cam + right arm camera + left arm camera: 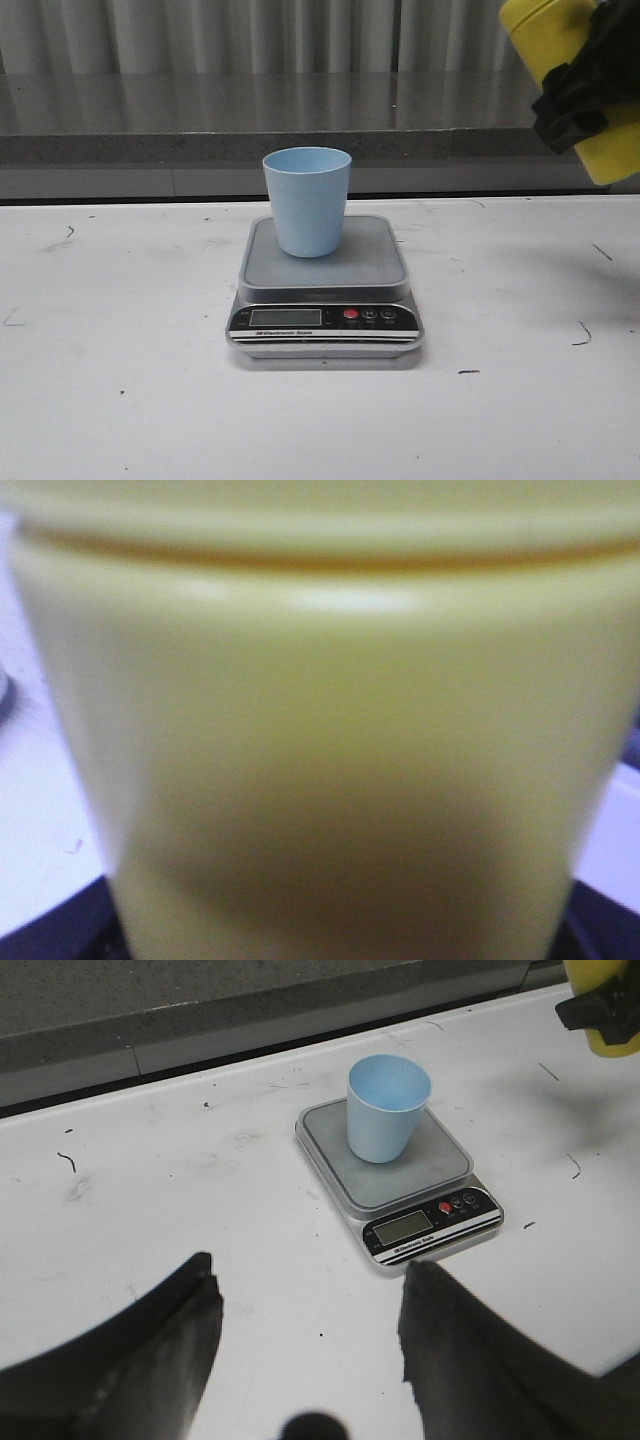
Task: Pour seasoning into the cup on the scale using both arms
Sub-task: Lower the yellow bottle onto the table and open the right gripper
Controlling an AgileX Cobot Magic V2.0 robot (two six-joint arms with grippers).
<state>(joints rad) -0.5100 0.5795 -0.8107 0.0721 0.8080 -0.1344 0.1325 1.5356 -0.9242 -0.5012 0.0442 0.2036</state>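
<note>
While the right fingers (590,85) hold the yellow seasoning (560,45) high | cup (307,200) sits on the scale (325,290), ahead of the wide, empty left fingers (310,1345) | step: carrying | next: bring the seasoning down to the table, then let go.

- The seasoning (330,730) bottle's yellow body fills almost the whole right wrist view, blurred from being so close.
- A darker groove runs across it near one edge, with a soft highlight just beside that.
- White table (45,820) shows in a strip at one side, carrying a small dark mark.
- Dark gripper parts sit at both lower corners, against the bottle.
</note>
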